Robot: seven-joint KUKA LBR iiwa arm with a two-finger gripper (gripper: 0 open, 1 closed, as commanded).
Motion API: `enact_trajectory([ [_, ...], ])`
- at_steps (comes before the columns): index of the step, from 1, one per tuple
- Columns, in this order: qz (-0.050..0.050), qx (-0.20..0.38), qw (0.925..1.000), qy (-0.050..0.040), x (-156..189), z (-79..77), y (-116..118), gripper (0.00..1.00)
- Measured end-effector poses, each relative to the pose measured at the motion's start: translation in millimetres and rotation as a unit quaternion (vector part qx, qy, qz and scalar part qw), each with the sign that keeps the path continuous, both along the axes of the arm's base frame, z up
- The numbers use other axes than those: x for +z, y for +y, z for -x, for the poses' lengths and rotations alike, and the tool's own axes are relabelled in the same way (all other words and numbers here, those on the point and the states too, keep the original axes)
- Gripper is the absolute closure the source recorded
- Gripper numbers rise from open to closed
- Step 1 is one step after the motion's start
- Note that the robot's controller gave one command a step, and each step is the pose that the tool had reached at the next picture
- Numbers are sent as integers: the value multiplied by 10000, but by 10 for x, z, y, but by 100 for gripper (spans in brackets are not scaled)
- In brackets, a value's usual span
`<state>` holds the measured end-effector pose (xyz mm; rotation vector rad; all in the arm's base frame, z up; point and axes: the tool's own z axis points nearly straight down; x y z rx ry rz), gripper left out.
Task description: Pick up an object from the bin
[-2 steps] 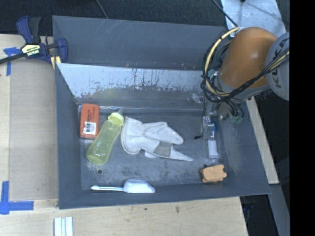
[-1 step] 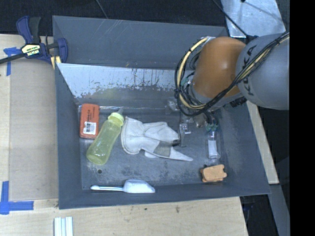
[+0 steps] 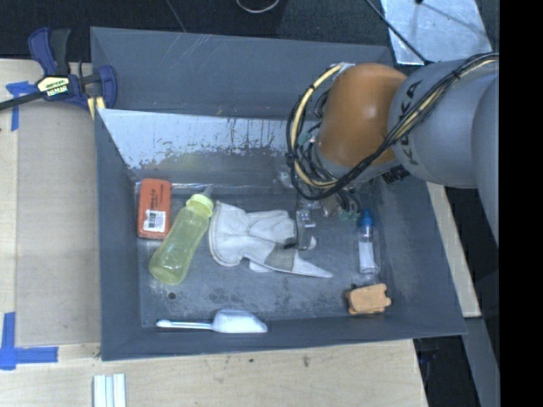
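Note:
My gripper (image 3: 303, 231) reaches down in the middle of the bin, its fingertips at the right edge of a crumpled white cloth (image 3: 246, 236). A grey flat wedge-shaped piece (image 3: 297, 265) lies just below the fingers, partly on the cloth. Whether the fingers pinch the cloth is hidden. To the right lies a small clear bottle with a blue cap (image 3: 366, 244). A yellow-green bottle (image 3: 181, 238) lies tilted to the left of the cloth.
An orange block with a label (image 3: 153, 209) lies at the far left. A white scoop (image 3: 222, 322) rests along the front wall, and a tan sponge-like piece (image 3: 367, 298) sits at the front right. The arm with its orange dome covers the bin's upper right.

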<state>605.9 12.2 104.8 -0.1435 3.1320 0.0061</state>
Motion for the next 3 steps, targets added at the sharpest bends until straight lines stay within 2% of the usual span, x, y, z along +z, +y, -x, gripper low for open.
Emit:
enact_trajectory([
  [1,28,818,9966,22,-313,510,281,100],
  [2,28,819,9966,21,-312,509,280,100],
  [3,24,1074,9942,34,1604,790,13,100],
])
